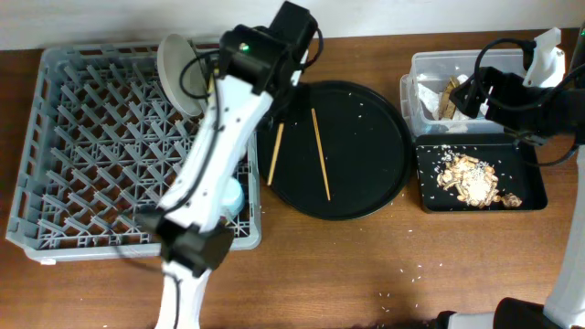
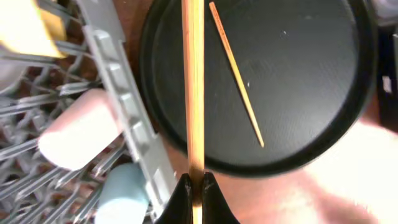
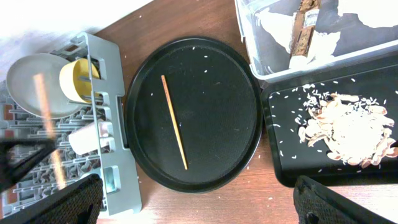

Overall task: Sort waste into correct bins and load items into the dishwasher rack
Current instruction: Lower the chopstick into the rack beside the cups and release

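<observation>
This is looking like a robotics lab: a white robot arm (image 1: 215, 155) trailing black cables (image 1: 315, 41) is reaching over a wooden desk (image 1: 366, 274) sitting against a plain white wall (image 1: 411, 18).

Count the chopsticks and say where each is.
2. One chopstick is pinched in the left gripper, by the round black tray's left edge; the second chopstick lies loose on that tray. None seems hidden.

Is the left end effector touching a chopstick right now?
Touching. The left wrist view shows the left end effector pinching the chopstick between its fingertips, with no gap on either side.
</observation>
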Action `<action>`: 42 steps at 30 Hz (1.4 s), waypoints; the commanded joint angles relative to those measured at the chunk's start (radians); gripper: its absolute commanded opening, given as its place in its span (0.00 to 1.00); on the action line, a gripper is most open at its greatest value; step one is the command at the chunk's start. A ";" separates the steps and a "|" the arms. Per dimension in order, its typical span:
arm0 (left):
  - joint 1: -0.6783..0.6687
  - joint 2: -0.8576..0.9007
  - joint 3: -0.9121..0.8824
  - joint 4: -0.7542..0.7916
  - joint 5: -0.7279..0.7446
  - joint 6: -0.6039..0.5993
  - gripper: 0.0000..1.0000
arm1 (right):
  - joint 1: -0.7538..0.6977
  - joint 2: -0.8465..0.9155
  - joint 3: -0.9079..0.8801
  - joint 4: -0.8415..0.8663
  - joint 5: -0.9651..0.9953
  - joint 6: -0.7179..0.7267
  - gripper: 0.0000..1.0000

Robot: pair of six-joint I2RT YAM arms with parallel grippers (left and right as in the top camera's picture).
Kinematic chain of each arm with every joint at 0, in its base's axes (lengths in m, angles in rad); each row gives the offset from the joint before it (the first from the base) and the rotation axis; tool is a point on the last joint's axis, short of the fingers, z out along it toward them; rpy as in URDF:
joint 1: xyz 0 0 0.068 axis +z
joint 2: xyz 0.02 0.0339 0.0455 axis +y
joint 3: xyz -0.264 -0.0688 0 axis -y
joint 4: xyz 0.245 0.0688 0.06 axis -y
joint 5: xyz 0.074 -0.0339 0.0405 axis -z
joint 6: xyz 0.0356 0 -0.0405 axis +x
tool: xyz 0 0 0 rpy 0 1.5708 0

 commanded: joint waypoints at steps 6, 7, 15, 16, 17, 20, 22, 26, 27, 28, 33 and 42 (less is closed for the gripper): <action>0.161 -0.480 -0.547 -0.004 -0.143 -0.052 0.01 | -0.002 0.002 0.001 0.000 0.009 -0.007 0.98; 0.206 -0.522 -0.621 0.005 -0.142 -0.069 0.01 | -0.002 0.002 0.001 0.000 0.009 -0.007 0.98; 0.306 -0.573 -1.023 0.301 -0.191 -0.068 0.01 | -0.002 0.002 0.001 0.000 0.009 -0.007 0.98; 0.316 -0.573 -1.066 0.346 -0.194 -0.068 0.01 | -0.002 0.002 0.001 0.000 0.009 -0.007 0.98; 0.332 -0.572 -1.102 0.388 -0.192 -0.068 0.01 | -0.002 0.002 0.001 0.000 0.009 -0.007 0.99; 0.376 -0.572 -1.173 0.491 -0.184 -0.029 0.01 | -0.002 0.002 0.001 0.000 0.009 -0.007 0.99; 0.394 -0.570 -1.213 0.564 -0.175 0.042 0.01 | -0.002 0.002 0.001 0.000 0.009 -0.007 0.99; 0.395 -0.570 -1.292 0.706 -0.175 0.093 0.01 | -0.002 0.002 0.001 0.000 0.009 -0.007 0.99; 0.395 -0.570 -1.315 0.746 -0.175 0.110 0.01 | -0.002 0.002 0.001 0.000 0.009 -0.007 0.99; 0.395 -0.569 -1.333 0.775 -0.175 0.122 0.01 | -0.002 0.002 0.001 0.000 0.009 -0.007 0.98; 0.395 -0.566 -1.400 0.877 -0.187 0.142 0.08 | -0.002 0.002 0.001 0.000 0.009 -0.007 0.99; 0.395 -0.567 -1.376 0.935 -0.166 0.142 0.59 | -0.002 0.002 0.001 0.000 0.009 -0.007 0.99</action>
